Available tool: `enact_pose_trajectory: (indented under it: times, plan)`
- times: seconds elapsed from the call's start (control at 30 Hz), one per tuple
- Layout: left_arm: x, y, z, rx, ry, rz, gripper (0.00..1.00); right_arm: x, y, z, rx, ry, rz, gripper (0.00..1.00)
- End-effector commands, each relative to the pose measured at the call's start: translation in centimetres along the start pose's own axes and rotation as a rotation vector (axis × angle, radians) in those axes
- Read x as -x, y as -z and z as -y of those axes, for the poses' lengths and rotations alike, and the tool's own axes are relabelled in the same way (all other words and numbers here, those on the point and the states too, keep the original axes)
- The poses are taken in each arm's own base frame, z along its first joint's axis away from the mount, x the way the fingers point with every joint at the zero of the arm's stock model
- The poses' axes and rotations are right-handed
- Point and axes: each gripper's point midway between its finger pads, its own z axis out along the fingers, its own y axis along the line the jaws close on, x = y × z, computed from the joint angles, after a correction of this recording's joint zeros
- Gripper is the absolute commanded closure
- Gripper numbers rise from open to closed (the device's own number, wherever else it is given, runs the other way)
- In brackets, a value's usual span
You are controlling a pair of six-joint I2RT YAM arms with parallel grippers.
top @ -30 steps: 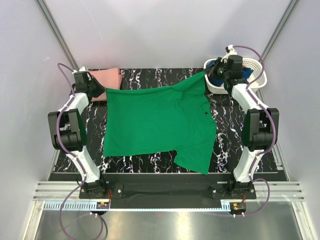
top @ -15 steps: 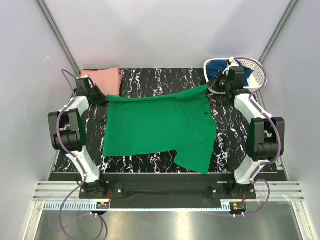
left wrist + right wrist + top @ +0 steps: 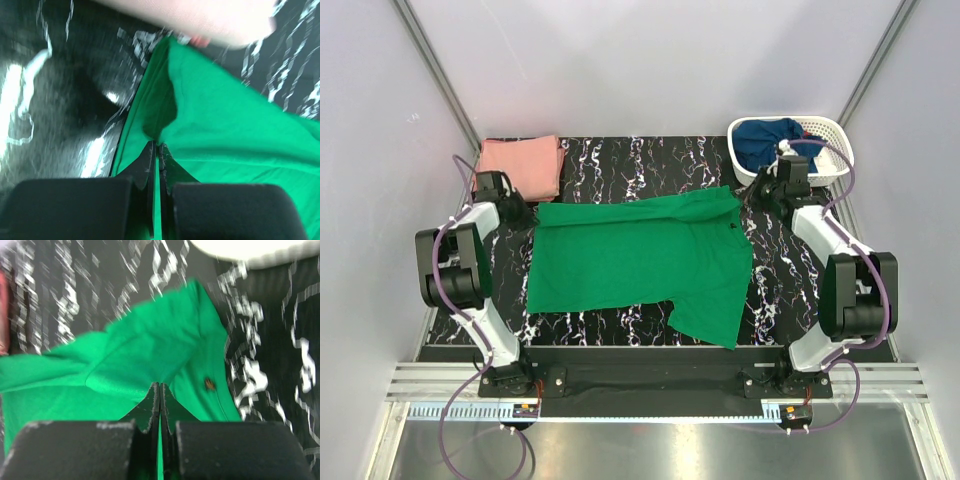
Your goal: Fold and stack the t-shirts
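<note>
The green t-shirt lies spread over the middle of the black marbled bench. Its body is flat, and one sleeve reaches down toward the near edge, right of centre. The far edge of the shirt runs roughly straight between the two arms.

The left gripper is at the shirt's far left corner, low over the bench. In the left wrist view its jaws are pressed together on a pinch of green cloth, which rises in a small fold from the tips. The right gripper is at the shirt's far right corner. In the right wrist view its jaws are likewise pressed together on green cloth, with a small dark mark on the fabric just to the right of the tips.

The pink t-shirt lies folded in the far left corner of the bench, just beyond the left gripper and apart from the green one. The navy t-shirt sits bunched in the white basket at the far right corner, just beyond the right gripper.
</note>
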Motion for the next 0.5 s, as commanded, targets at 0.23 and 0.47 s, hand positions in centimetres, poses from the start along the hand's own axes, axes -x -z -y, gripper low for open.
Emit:
enact_pose_trajectory:
  times: [0.23,0.47]
  plan:
    - [-1.2,2.6,-0.7,0.035,-0.029,0.011,1.0,-2.5,1.6,1.9,-0.073,-0.008,-0.036,1.0]
    - [-0.6,3.4,-0.7,0.056,-0.037,0.029,1.0,-1.9,2.5,1.8,-0.086,-0.004,-0.024,1.0]
